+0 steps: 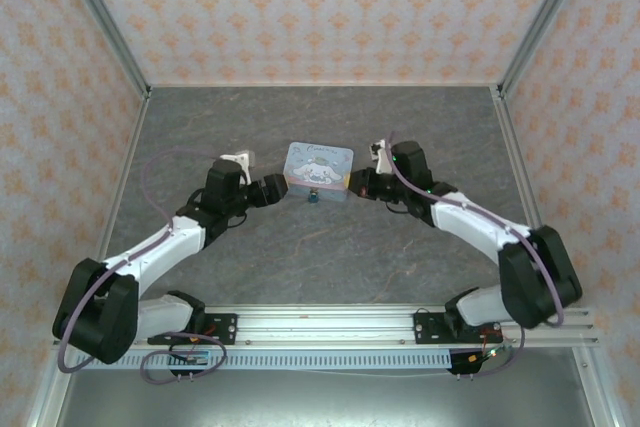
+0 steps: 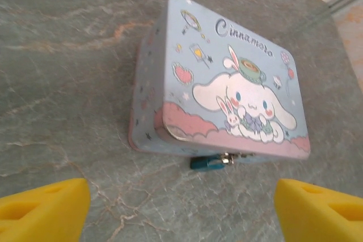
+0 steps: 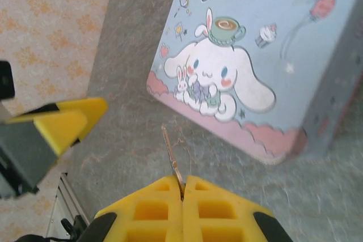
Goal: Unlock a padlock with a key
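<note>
The tiny teal padlock (image 2: 207, 162) hangs at the front wall of the light-blue cartoon tin (image 2: 227, 89), its small metal shackle at the tin's clasp. From above, the padlock (image 1: 313, 197) lies just in front of the tin (image 1: 318, 169). My left gripper (image 2: 181, 211) is open, its yellow fingers (image 2: 45, 208) spread wide on either side of the padlock and a little short of it. My right gripper (image 3: 182, 182) is shut on the key (image 3: 172, 154), a thin metal blade that sticks out forward over the table beside the tin (image 3: 255, 66).
The grey marbled table (image 1: 320, 257) is walled by patterned panels on three sides. Both grippers flank the tin, the left gripper (image 1: 275, 190) on its left and the right gripper (image 1: 352, 185) on its right. The left gripper's finger (image 3: 62, 120) is in the right wrist view.
</note>
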Controlling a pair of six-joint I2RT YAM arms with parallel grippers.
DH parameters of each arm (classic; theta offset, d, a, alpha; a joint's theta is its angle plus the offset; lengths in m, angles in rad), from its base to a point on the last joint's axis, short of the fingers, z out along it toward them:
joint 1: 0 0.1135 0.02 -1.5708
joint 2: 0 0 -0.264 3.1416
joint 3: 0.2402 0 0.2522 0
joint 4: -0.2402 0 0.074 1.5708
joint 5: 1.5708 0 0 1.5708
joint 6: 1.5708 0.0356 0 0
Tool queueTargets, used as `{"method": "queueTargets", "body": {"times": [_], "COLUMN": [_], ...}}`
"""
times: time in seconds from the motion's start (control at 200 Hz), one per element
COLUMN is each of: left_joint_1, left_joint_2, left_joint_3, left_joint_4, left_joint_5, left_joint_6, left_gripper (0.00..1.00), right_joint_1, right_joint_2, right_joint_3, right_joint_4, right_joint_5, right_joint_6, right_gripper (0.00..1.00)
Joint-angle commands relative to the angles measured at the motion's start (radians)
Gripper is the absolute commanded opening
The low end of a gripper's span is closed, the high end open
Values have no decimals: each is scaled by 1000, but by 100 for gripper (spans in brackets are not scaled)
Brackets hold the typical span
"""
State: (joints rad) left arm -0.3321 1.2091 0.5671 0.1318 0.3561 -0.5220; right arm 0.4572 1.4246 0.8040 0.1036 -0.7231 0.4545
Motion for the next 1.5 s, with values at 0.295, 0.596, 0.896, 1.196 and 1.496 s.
{"method": "queueTargets", "body": {"times": [0.295,0.596,0.896,1.196,1.496], "left_joint_1": [-117,-174,-175,-177,-176], "left_joint_2": [129,254,339,419,443], "left_joint_3": [-68,-27,0,19,18], "left_joint_4": [297,364,415,454,437], "left_joint_5": [108,74,57,31,-50], "left_joint_6": [19,24,29,44,78], "left_gripper": [81,74,70,65,64], "right_joint_1": [1,15,54,80,86], "right_joint_2": [330,414,430,434,431], "right_joint_3": [253,257,193,173,177], "right_joint_4": [85,-2,-4,34,32], "right_joint_5": [-24,33,62,67,65], "right_joint_6": [21,17,62,94,86], "right_gripper": [0,0,0,0,0]}}
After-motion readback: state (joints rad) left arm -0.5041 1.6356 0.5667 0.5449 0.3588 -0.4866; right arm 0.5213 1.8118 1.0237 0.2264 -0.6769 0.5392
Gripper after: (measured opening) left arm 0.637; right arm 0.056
